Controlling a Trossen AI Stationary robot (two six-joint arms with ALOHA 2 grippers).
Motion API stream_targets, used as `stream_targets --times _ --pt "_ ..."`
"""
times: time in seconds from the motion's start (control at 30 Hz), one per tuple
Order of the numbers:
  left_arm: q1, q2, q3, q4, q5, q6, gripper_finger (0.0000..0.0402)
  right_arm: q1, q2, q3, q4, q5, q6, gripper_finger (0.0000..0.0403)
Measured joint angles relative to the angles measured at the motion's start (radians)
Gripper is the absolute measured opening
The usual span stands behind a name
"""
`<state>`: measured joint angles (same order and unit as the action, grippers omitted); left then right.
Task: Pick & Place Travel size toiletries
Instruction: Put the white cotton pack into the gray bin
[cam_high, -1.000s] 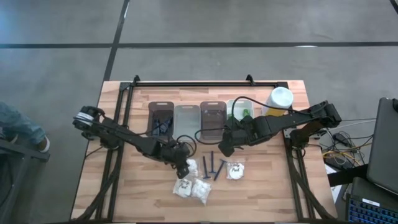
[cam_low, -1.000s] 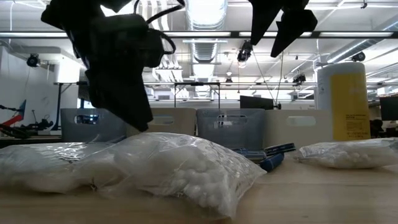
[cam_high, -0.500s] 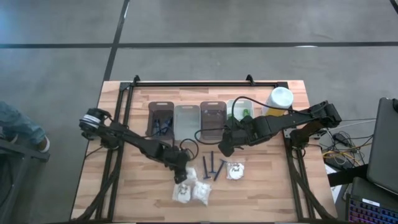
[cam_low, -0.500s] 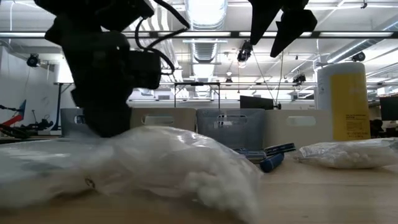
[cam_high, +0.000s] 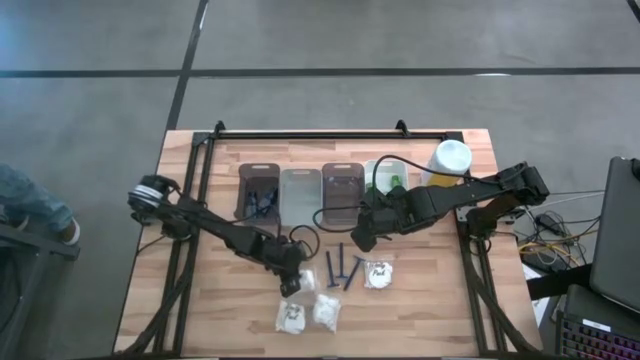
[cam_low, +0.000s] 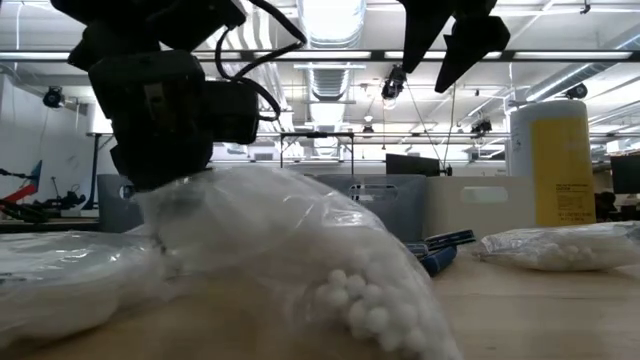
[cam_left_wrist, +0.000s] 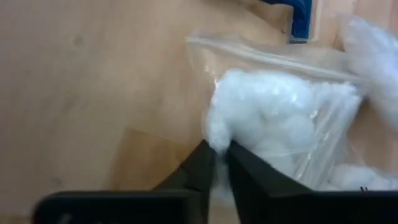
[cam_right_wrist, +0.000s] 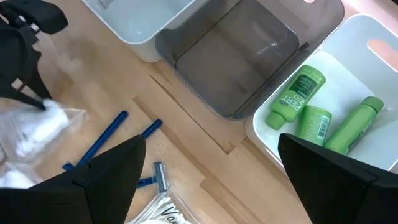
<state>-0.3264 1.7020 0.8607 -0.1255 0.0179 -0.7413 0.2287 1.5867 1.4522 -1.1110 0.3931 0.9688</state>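
Observation:
My left gripper (cam_high: 293, 284) is low over the table's near middle, closing on a white plastic-wrapped packet (cam_left_wrist: 273, 124) that fills the foreground of the low view (cam_low: 300, 260). Two more packets (cam_high: 290, 315) (cam_high: 325, 310) lie flat closer to the near edge, and another packet (cam_high: 378, 272) lies to the right. Thin dark blue razors (cam_high: 340, 267) lie on the wood between them. Green bottles (cam_right_wrist: 305, 93) lie in the white bin (cam_high: 385, 178). My right gripper (cam_high: 363, 240) hangs open above the razors, touching nothing. My left gripper pinches the packet's bulging edge (cam_left_wrist: 214, 134) between its two fingers (cam_left_wrist: 245, 171), coming from above and slanting down. The held end is raised under the gripper (cam_low: 165, 180). The rest of the bag slopes down toward the table (cam_low: 380, 310).
Several rectangular bins stand in a row along the far side: a dark one (cam_high: 258, 190) with dark items, a clear one (cam_high: 299, 192), a grey one (cam_high: 342, 190) and the white one. A yellow canister with a white lid (cam_high: 452, 158) stands at the far right. Bare wood lies to the left.
My left gripper has come down onto the packet and is closing on it. That packet lay flat a second ago; its held end now stands raised. The two packets nearest the edge have slid slightly toward the near edge. My right arm has kept still.

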Motion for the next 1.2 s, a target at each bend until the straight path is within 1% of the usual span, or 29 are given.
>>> stream_targets --times 0.07,0.1,0.23,0.37,0.47,0.53,0.6,0.63,0.8,0.87,0.9,0.97,1.13,1.2 --pt "0.0 -0.015 -0.001 -0.011 -0.025 0.004 0.0013 0.0 0.0 0.0 0.0 0.0 0.0 0.0364" --pt "0.0 -0.022 -0.002 -0.017 -0.041 0.004 0.001 0.0 0.0 0.0 0.0 0.0 -0.001 0.0364" --pt "0.001 -0.074 -0.003 -0.034 -0.079 0.0 0.0008 -0.001 0.0 -0.002 0.0 0.0 -0.003 0.0364" --pt "0.001 -0.157 -0.003 -0.075 -0.119 -0.007 0.0003 0.0 0.0 -0.003 -0.001 0.0 -0.004 0.0364" --pt "0.001 -0.248 -0.003 -0.085 -0.185 -0.018 0.0002 0.0 0.0 -0.003 -0.004 0.0 -0.004 0.0364" --pt "0.001 -0.316 -0.003 -0.081 -0.247 -0.026 0.0002 0.0 0.0 -0.004 -0.005 0.0 -0.004 0.0364" --pt "0.003 -0.384 -0.003 -0.076 -0.34 -0.043 0.0002 0.0 0.0 -0.005 -0.006 0.001 -0.004 0.0364" --pt "0.003 -0.417 -0.003 -0.084 -0.404 -0.055 0.0001 0.0 0.0 -0.005 -0.006 0.001 -0.004 0.0364" --pt "0.019 -0.532 -0.003 -0.155 -0.827 -0.2 0.0001 0.0 0.0 -0.005 -0.005 0.029 0.0 0.0364" --pt "0.047 -0.547 -0.003 -0.172 -0.938 -0.229 0.0001 -0.001 0.0 -0.005 -0.005 0.035 0.0 0.0364" --pt "0.069 -0.547 -0.003 -0.173 -0.963 -0.229 0.0001 -0.002 0.0 -0.005 -0.005 0.037 0.0 0.0364" --pt "0.126 -0.529 -0.003 -0.175 -0.961 -0.219 0.0001 -0.003 0.0 -0.005 -0.005 0.051 0.0 0.0364" --pt "0.271 -0.423 -0.004 -0.177 -0.816 -0.228 0.0001 -0.008 0.0 -0.005 -0.005 0.056 0.0 0.0364" --pt "0.302 -0.371 -0.005 -0.18 -0.801 -0.265 0.0001 -0.007 0.0 -0.005 -0.005 0.056 0.0 0.0364"
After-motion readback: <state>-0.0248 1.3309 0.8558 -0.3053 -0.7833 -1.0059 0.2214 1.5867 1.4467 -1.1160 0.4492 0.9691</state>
